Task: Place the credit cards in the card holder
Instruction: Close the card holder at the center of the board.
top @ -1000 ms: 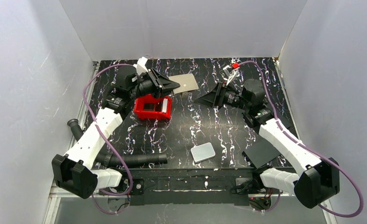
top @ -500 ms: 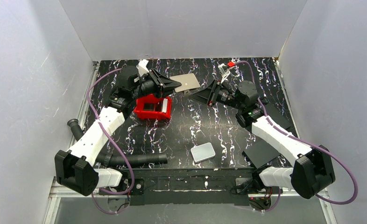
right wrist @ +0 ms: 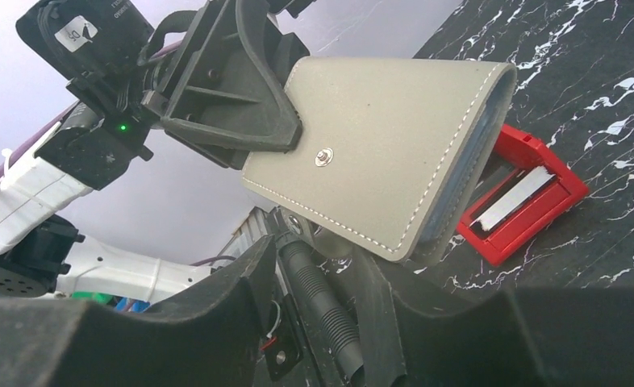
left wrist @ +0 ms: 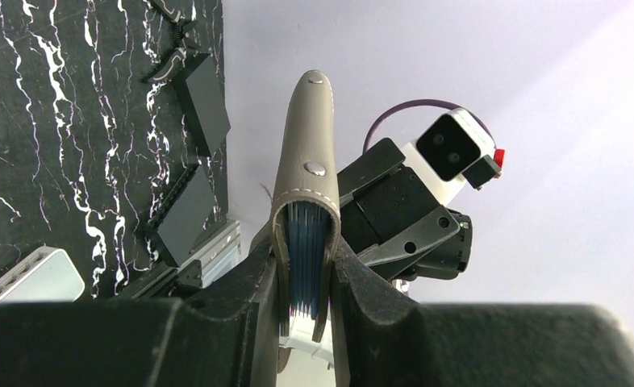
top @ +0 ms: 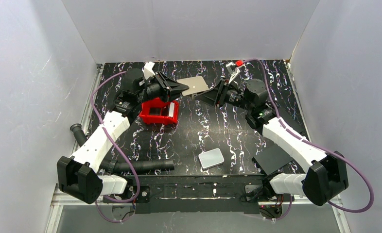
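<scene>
Just beside the card holder [top: 194, 85], right jaws, nearer than before.

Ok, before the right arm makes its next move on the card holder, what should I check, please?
1. The left gripper is shut on the card holder: ok.
2. The card holder is held off the table: ok.
3. The right gripper has its jaws apart and holds nothing: ok.
4. The right gripper touches the card holder: cannot tell.
5. Cards sit in the card holder: not ok, only bluish plastic sleeves show in its mouth.
6. All cards are loaded: not ok, a white card lies in the red tray.
</scene>
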Tool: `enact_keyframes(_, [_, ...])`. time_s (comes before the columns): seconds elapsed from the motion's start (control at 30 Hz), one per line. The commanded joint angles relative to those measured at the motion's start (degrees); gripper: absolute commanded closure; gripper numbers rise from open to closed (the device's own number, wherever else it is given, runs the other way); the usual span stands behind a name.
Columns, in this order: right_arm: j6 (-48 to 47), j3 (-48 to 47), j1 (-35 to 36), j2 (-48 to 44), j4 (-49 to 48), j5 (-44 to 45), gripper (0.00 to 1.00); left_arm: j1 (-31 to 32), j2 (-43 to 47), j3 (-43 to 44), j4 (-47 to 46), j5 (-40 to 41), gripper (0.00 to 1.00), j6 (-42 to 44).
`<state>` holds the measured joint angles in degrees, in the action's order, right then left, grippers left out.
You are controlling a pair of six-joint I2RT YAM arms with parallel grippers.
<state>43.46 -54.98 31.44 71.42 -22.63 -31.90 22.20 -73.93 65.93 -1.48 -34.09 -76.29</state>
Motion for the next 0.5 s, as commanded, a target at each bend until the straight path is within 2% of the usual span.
enact_keyframes(0.0, [-0.2,-3.0,1.3,1.2,-3.8,-0.3,0.56,0.2,1.5,-0.6,-3.1,-2.7,1.0,-0.7])
enact_keyframes(0.3, [5.7,-0.3,1.4,2.1,-13.3,-1.4,0.7,0.3,1.7,-1.2,-3.3,-2.7,1.0,0.1])
enact_keyframes(0.37, [5.8,0.4,1.4,1.9,-14.0,-1.5,0.78,0.3,1.9,-1.5,-3.3,-2.5,1.0,0.5])
enact_keyframes(0.47, [4.3,1.5,1.4,1.5,-12.6,-2.2,0.96,0.3,2.3,-2.2,-3.6,-1.4,1.0,0.9])
